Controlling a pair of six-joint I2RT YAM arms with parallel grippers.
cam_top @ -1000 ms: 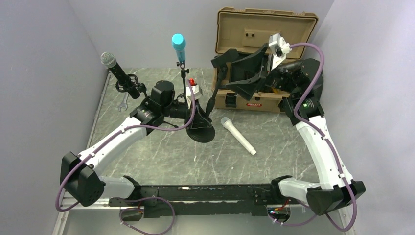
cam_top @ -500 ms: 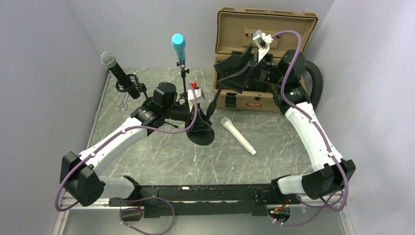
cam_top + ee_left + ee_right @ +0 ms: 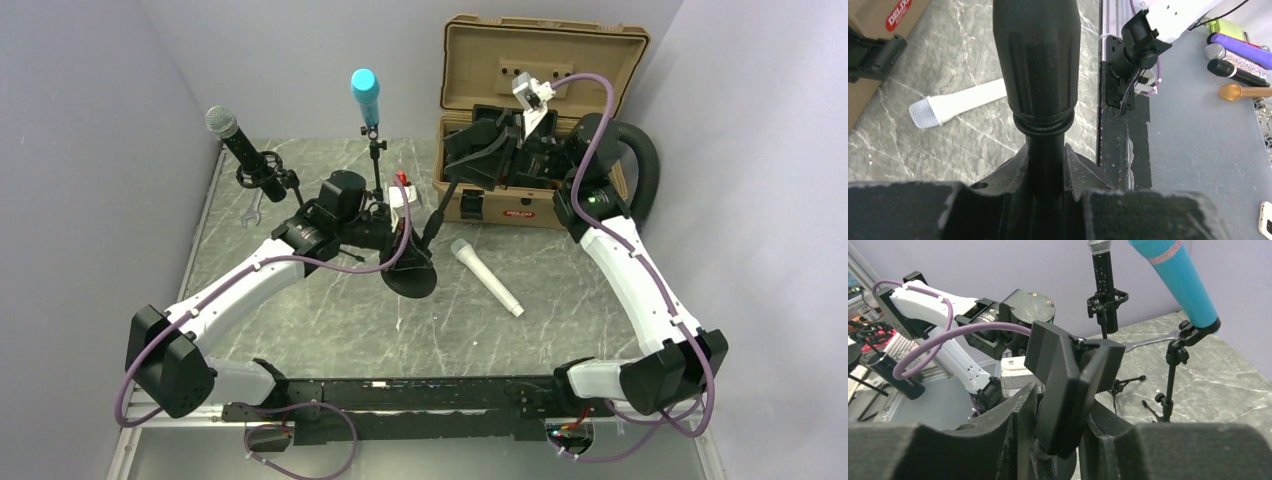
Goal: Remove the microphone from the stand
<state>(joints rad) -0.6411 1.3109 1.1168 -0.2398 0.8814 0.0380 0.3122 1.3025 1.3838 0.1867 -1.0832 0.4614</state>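
Microphone (image 3: 487, 278), the white one, is off the stand (image 3: 412, 272) and lies flat on the table (image 3: 330, 320), just beside the stand's round black base at its 3 o'clock and not touching it; you can see its mesh head pointing toward 11 o'clock and its tail toward 5 o'clock. Your left wrist camera shows the same microphone (image 3: 955, 105) on the marble behind the stand's pole (image 3: 1040, 75). Your left gripper (image 3: 397, 222) has its fingers closed around that pole low down, just above the base, with the thick collar of the pole right above the fingers in the left wrist view (image 3: 1045, 200). From the base the pole leans up toward 1 o'clock, where your right gripper (image 3: 480, 152) meets its top end. In the right wrist view, the right gripper (image 3: 1058, 440) is clamped on the black holder (image 3: 1068, 385) at the head of the stand, one padded finger on each side. Beyond it, at 12 o'clock, a tan case (image 3: 545, 60) stands open with a black hose (image 3: 645, 170) at its 3 o'clock side. Toward 10 o'clock of the base, a blue microphone (image 3: 365, 90) sits upright on a thin stand, a black microphone (image 3: 235, 140) tilts on a small tripod, and a wrench (image 3: 252, 208) lies near the table's left edge.
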